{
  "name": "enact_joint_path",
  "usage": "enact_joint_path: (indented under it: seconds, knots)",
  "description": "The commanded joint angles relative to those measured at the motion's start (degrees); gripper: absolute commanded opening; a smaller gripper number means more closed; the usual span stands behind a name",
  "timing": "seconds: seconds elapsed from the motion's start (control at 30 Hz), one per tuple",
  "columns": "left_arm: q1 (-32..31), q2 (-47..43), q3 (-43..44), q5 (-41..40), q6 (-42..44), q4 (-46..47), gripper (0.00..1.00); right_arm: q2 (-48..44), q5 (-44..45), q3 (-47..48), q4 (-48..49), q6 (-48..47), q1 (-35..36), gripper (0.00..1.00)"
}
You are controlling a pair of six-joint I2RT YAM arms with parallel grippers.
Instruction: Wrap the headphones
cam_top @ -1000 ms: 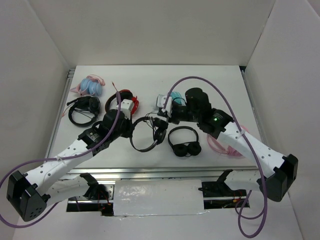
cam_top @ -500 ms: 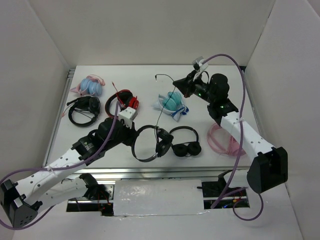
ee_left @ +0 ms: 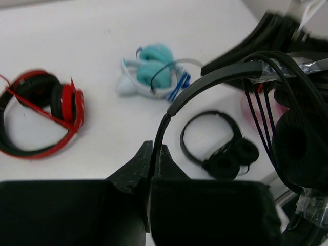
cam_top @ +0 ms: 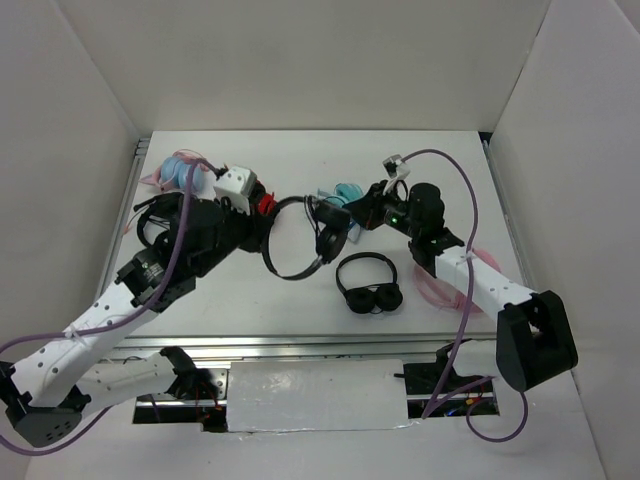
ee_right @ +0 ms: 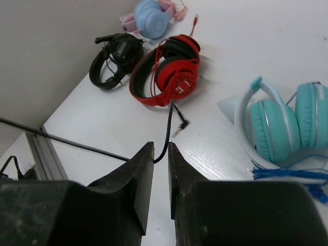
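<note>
The slim black headphones [cam_top: 291, 273] hang in the air over the table's middle, with both earcups [cam_top: 328, 238] on the right. My left gripper [cam_top: 264, 228] is shut on the thin headband [ee_left: 205, 82]. In the left wrist view several cable strands [ee_left: 260, 120] run across the band beside the earcups [ee_left: 300, 148]. My right gripper [cam_top: 352, 214] sits just right of those earcups. It is opening slightly around the thin black cable [ee_right: 169, 125], whose plug end [ee_right: 180, 123] dangles just past the fingertips.
On the table are red headphones [ee_right: 169, 72], a teal pair [cam_top: 345, 191], a fat-padded black pair [cam_top: 370, 287], a black mic headset [cam_top: 160, 225] and a pink-blue pair [cam_top: 180, 166]. A pink cable coil [cam_top: 452, 290] lies at the right. White walls surround the table.
My left gripper has lifted the headphones higher. My right gripper has swung down to the earcups with the cable.
</note>
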Motion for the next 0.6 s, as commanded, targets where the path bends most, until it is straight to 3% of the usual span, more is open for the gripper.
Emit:
enact_joint_path:
  seconds: [0.0, 0.07, 0.17, 0.23, 0.33, 0.43, 0.47, 0.53, 0.57]
  knots:
    - [-0.2, 2.1, 9.7, -2.9, 0.4, 1.6, 0.0, -1.0, -2.3, 0.3, 7.2, 1.9, 1.5, 0.26]
    - [-0.2, 4.3, 12.3, -3.7, 0.7, 0.6, 0.0, -0.4, -3.4, 0.6, 8.2, 1.3, 2.5, 0.29]
    - [-0.1, 6.5, 16.4, -4.7, 0.9, -1.5, 0.0, 0.3, -5.7, 0.7, 9.9, 0.8, 3.3, 0.48]
    - [-0.1, 7.5, 18.5, -4.7, 1.1, -2.7, 0.0, 0.3, -6.3, 0.7, 10.6, 0.2, 3.9, 0.55]
    - [-0.2, 8.2, 21.0, -5.4, 1.1, -3.9, 0.0, -0.6, -7.2, -0.1, 11.5, -1.9, 4.5, 0.5]
    - [-0.1, 8.2, 23.5, -6.2, 1.5, -5.7, 0.0, -1.9, -7.9, -2.1, 11.1, -7.5, 5.5, 0.6]
    - [-0.1, 8.2, 24.1, -6.3, 1.8, -6.0, 0.0, -2.2, -8.8, -2.4, 10.8, -9.6, 6.2, 0.71]
    - [-0.1, 8.2, 25.8, -5.2, 2.4, -6.7, 0.0, -2.2, -8.0, -3.0, 10.4, -14.2, 7.1, 0.76]
    - [-0.1, 8.1, 26.3, -4.9, 2.2, -6.9, 0.0, -1.9, -8.6, -3.2, 11.0, -15.3, 7.3, 0.99]
